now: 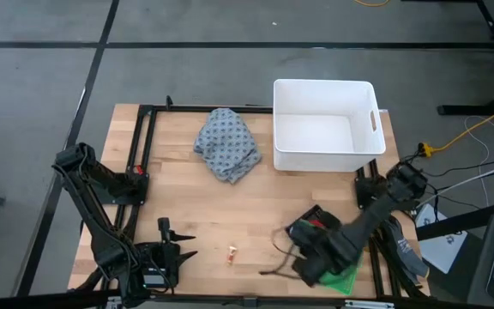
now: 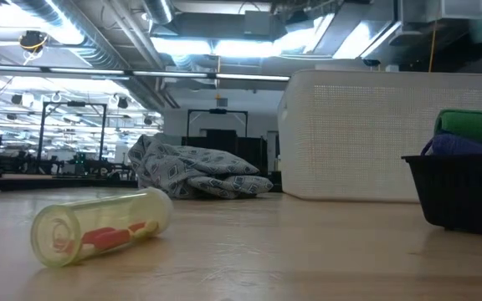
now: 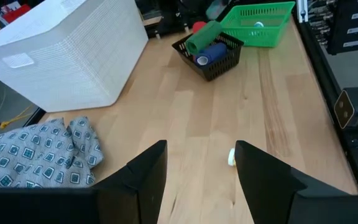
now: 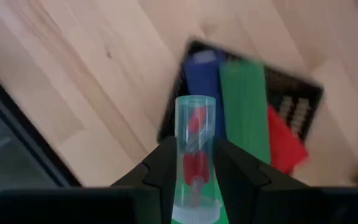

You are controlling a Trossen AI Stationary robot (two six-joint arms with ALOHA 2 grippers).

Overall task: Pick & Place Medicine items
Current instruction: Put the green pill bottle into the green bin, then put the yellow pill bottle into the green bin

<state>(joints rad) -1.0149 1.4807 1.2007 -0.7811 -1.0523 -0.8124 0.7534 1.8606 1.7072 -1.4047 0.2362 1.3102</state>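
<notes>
Medicine items are split across the table right now. Over on the right side, the right gripper hangs above the black basket, its two fingers pinched on a clear vial with red pieces inside. Below it in that basket lie the blue cylinder, the green cylinder and the red block, packed side by side. From above, the right arm hides most of the basket, with a green tray poking out beside it near the front edge.

Down on the bare wood sits another small tube, orange and white, lying on its side between the two arms. The left gripper waits near the front left corner with its fingers partly open, nothing between them, that tube just ahead of it.

Farther back, the white bin and a crumpled patterned cloth stay out of play.

Here's the risk as I read it: the basket is already crowded, so a vial dropped from height could bounce off the cylinders and roll out. The vial is round and smooth, so it could also twist or slide in the pinch. And the loose tube will roll if a finger nudges it
</notes>
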